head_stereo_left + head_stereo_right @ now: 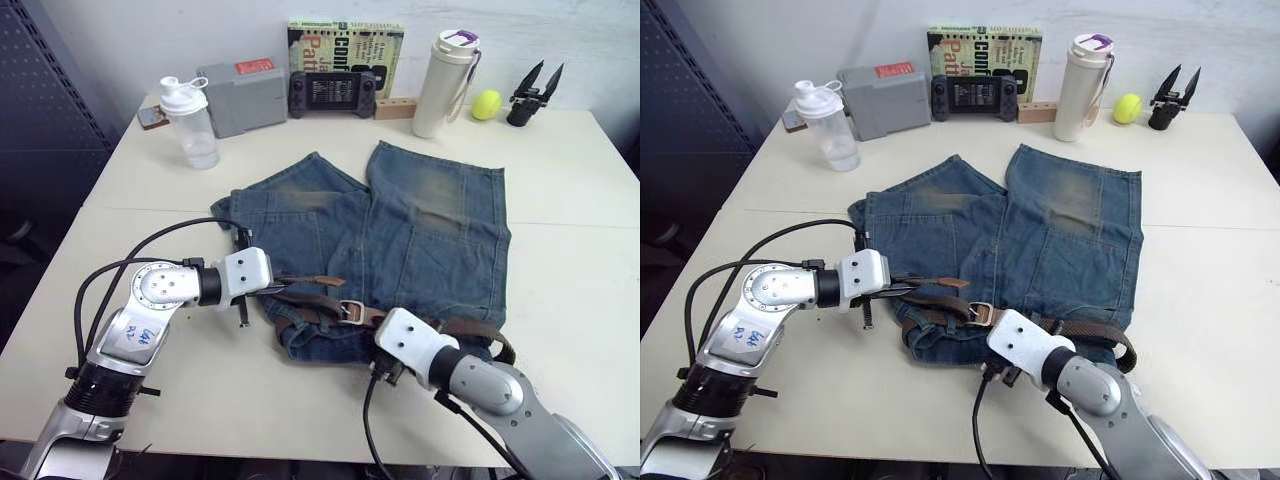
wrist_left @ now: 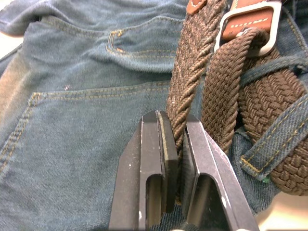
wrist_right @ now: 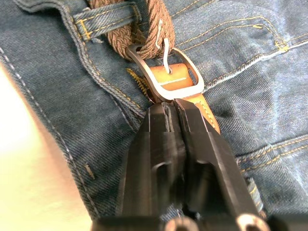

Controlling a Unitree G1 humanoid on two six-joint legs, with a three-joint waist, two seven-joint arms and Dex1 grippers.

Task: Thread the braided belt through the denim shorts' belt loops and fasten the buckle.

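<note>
The denim shorts lie flat on a pale cream counter, waistband toward the robot, legs pointing to a white wall. The braided belt runs along the waistband under the belt loops. The left pincer is clamped on a free length of the strap, just short of the buckle. The right pincer is opening at the tan leather tab right behind the buckle. Well beyond both pincers, against the wall, stand a shaker bottle, a grey box, a handheld console, a book, a white flask and a yellow ball.
</note>
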